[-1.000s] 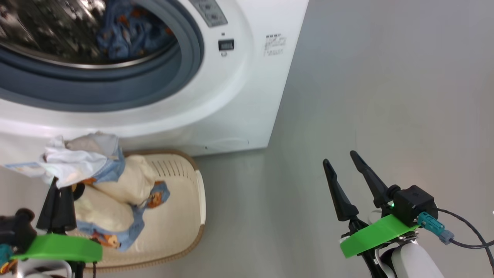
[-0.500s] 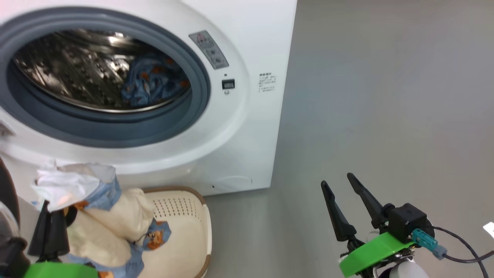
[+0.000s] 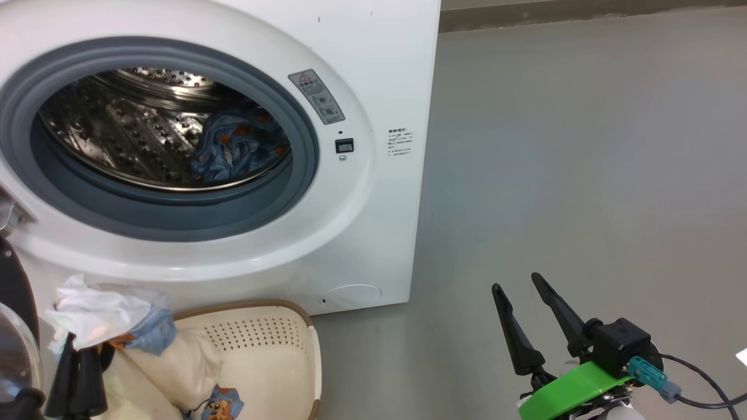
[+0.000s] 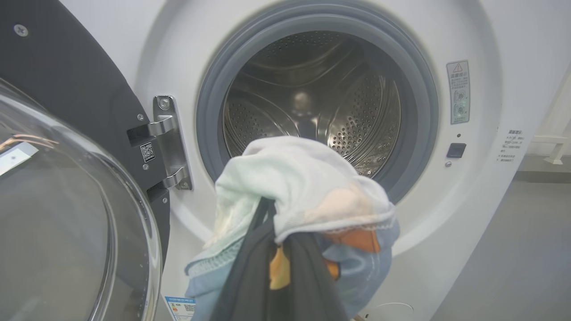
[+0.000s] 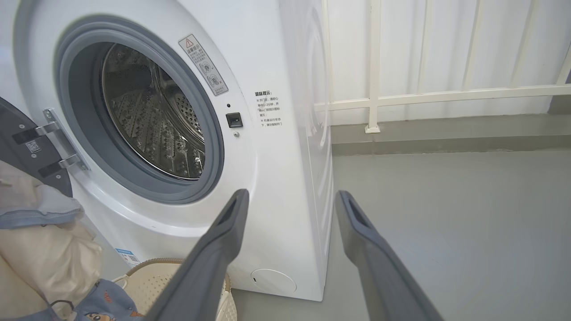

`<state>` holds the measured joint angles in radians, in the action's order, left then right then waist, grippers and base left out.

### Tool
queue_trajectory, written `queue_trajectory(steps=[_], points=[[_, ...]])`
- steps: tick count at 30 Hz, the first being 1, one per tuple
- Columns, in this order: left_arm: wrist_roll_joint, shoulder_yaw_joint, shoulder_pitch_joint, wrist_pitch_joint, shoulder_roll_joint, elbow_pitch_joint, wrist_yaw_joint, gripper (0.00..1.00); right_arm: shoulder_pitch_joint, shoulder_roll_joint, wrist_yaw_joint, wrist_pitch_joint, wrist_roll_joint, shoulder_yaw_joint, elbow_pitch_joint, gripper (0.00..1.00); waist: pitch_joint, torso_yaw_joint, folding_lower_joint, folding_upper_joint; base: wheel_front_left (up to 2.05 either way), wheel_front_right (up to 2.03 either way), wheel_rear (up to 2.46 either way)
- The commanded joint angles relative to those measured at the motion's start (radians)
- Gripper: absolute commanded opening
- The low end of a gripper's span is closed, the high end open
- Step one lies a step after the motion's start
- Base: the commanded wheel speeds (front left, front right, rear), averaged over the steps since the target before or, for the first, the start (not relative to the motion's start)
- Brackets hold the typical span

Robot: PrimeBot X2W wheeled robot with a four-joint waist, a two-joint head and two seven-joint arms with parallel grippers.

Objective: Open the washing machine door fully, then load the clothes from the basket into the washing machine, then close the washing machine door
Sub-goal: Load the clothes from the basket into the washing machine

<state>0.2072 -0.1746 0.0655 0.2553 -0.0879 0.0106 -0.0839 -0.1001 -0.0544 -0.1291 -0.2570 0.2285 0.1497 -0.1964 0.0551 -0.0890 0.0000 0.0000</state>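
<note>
The washing machine [image 3: 373, 76] stands with its drum [image 3: 134, 134] exposed, and a blue fox-print garment [image 3: 239, 146] lies inside. The washing machine door [image 4: 67, 89] is swung out to the left on its hinge [image 4: 167, 142]. My left gripper [image 3: 81, 350] is shut on a white and pale blue garment [image 3: 99, 315] of the clothes. It holds the garment over the basket [image 3: 262, 332], in front of the drum opening [image 4: 312, 102]. More cream and blue clothes [image 3: 175, 361] hang down into the basket. My right gripper [image 3: 519, 303] is open and holds nothing, over the floor to the machine's right.
Grey floor [image 3: 583, 175] stretches to the right of the machine. A white railing [image 5: 401, 93] on a low kerb runs behind it. The open door's glass bowl [image 4: 67, 214] bulges at the left, close to my left arm.
The head view has tilted up, so the drum now shows whole and the basket sits lower. The left gripper still holds the garment above the basket. The right gripper stays open.
</note>
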Motion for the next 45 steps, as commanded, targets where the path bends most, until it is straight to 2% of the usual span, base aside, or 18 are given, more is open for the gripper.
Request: queue_trajectory(steps=[1, 17, 35, 45], points=[[-0.007, -0.040, -0.015, 0.006, -0.010, -0.023, -0.003, 0.00, 0.003, 0.004, -0.002, -0.005, -0.014, 0.022, 0.029, 1.00, -0.003, -0.001, 0.0000, 0.0000, 0.00, 0.00, 0.00], [-0.012, -0.041, -0.023, 0.006, 0.013, -0.005, -0.021, 0.00, 0.009, 0.004, -0.002, -0.005, -0.028, 0.012, 0.041, 1.00, 0.024, -0.001, 0.0000, 0.0000, 0.00, 0.00, 0.00], [-0.006, -0.028, -0.129, 0.006, 0.022, 0.025, -0.037, 0.00, -0.025, 0.004, -0.002, -0.005, -0.054, -0.015, 0.075, 1.00, 0.192, 0.005, 0.0000, 0.0000, 0.00, 0.00, 0.00], [-0.008, -0.014, -0.271, 0.006, -0.021, 0.086, -0.044, 0.00, -0.066, 0.004, -0.002, -0.005, -0.055, -0.007, 0.087, 1.00, 0.281, -0.009, 0.0000, 0.0000, 0.00, 0.00, 0.00]])
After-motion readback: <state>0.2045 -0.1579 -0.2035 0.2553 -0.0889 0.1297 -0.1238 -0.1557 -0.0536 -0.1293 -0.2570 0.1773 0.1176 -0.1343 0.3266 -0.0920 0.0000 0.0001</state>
